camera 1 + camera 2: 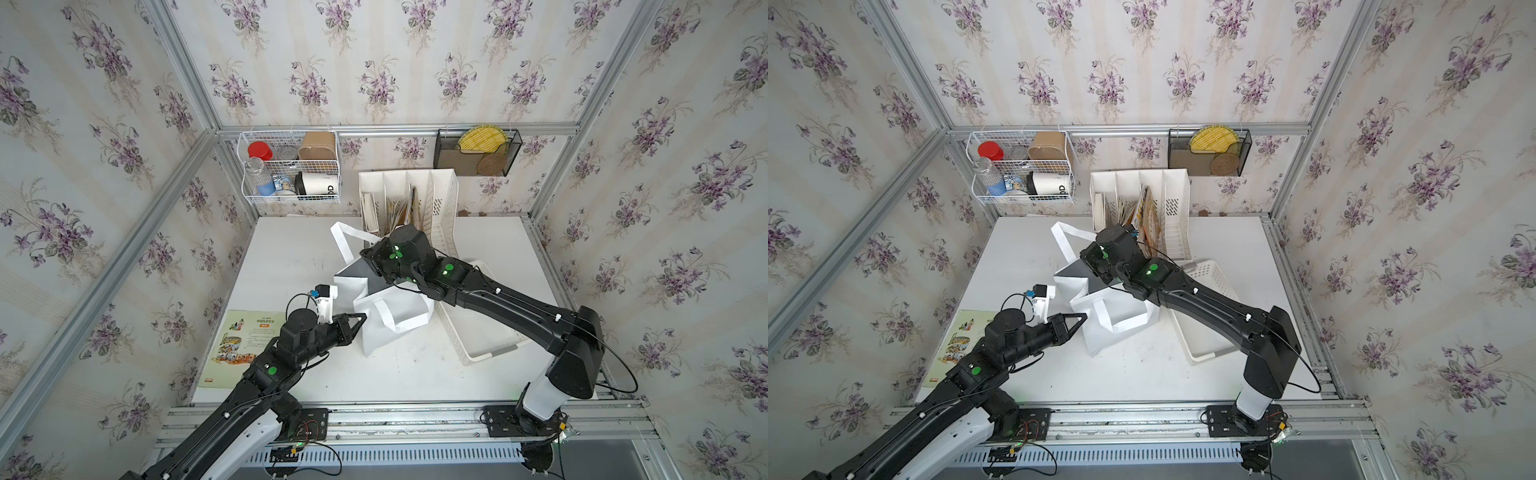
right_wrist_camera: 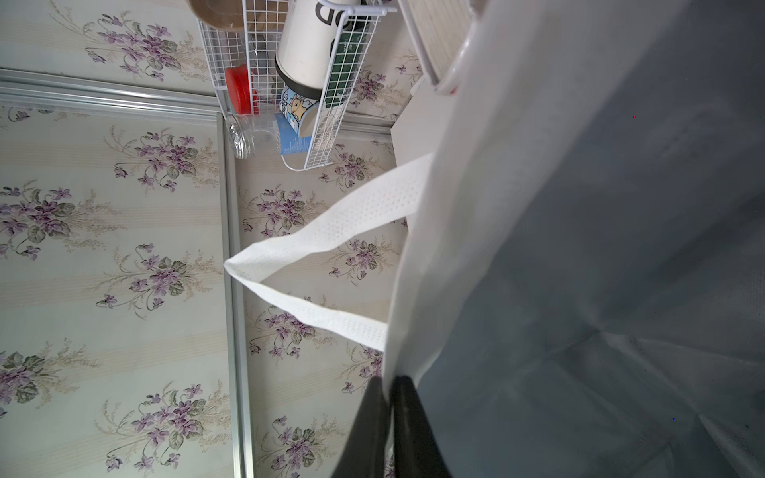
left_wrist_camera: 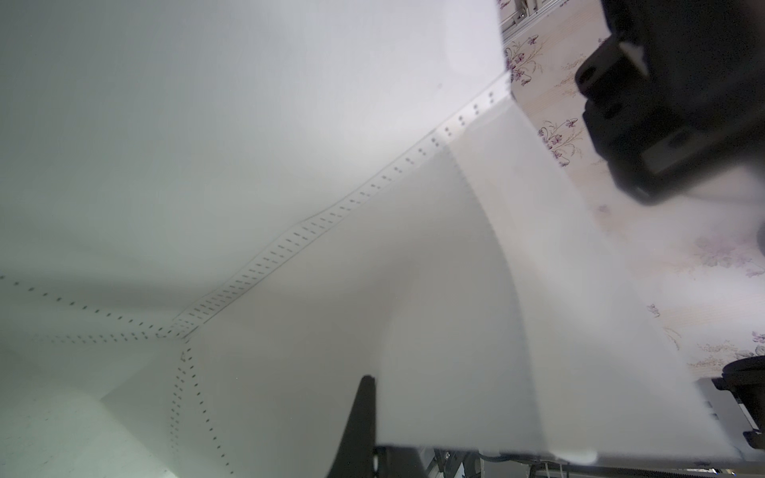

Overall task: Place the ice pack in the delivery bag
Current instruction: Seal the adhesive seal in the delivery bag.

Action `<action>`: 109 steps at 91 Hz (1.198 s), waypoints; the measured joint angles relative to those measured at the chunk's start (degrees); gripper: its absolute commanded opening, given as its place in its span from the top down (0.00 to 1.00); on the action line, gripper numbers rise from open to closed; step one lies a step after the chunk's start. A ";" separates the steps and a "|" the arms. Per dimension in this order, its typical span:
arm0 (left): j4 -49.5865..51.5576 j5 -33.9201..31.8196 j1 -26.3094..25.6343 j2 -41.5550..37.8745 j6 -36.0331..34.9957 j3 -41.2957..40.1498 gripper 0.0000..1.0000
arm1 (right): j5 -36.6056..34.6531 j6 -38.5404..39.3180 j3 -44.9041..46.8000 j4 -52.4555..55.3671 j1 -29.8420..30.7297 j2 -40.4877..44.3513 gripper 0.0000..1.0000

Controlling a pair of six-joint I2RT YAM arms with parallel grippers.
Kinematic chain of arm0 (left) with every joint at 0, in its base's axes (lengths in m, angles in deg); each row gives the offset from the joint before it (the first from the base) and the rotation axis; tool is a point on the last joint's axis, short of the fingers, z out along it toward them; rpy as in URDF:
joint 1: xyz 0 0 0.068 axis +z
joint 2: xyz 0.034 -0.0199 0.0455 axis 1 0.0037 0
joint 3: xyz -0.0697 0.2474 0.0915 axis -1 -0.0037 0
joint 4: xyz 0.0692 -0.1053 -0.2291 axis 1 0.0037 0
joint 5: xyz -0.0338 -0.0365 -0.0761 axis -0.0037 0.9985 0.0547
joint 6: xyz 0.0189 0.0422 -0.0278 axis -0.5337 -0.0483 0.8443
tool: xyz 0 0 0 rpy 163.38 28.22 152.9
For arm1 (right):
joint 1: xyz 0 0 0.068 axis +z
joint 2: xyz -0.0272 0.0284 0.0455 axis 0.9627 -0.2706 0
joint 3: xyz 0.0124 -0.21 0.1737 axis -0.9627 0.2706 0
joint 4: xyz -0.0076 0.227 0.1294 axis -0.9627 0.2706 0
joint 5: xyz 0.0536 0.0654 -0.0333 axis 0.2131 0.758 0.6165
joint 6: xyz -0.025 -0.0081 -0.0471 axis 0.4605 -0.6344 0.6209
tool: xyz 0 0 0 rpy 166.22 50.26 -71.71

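Beside the delivery bag [image 1: 390, 332], perforated basket [image 1: 491, 355] and file rack [image 1: 444, 208]

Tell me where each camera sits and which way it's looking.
Top views: high over the front, looking down on the table; the left arm and the right arm show.
Left wrist: on the left arm, close against the bag; one finger shows.
Right wrist: on the right arm, at the bag's rim, facing the wire basket; both fingers show.
Shared: the bag, in all four.
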 measured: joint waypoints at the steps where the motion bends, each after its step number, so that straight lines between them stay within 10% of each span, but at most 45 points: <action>1: 0.00 -0.07 0.00 -0.02 0.02 0.00 0.99 | 0.00 0.00 0.13 -0.11 0.00 0.00 1.00; 23: 0.35 -1.75 -0.02 -0.72 0.17 0.42 0.69 | 1.64 -0.13 2.95 -2.86 -0.33 1.09 1.00; 41: -0.33 -2.21 -0.02 -1.11 0.17 0.42 0.63 | 2.60 -0.13 4.00 -3.89 -0.37 1.88 1.00; 78: -4.44 -2.12 -0.20 3.13 2.75 0.92 1.00 | 2.91 0.02 8.26 -4.92 -0.42 5.62 1.00; 109: -1.73 -9.46 -0.28 2.49 8.55 1.62 1.00 | 2.93 0.33 14.10 -7.28 -0.17 9.86 1.00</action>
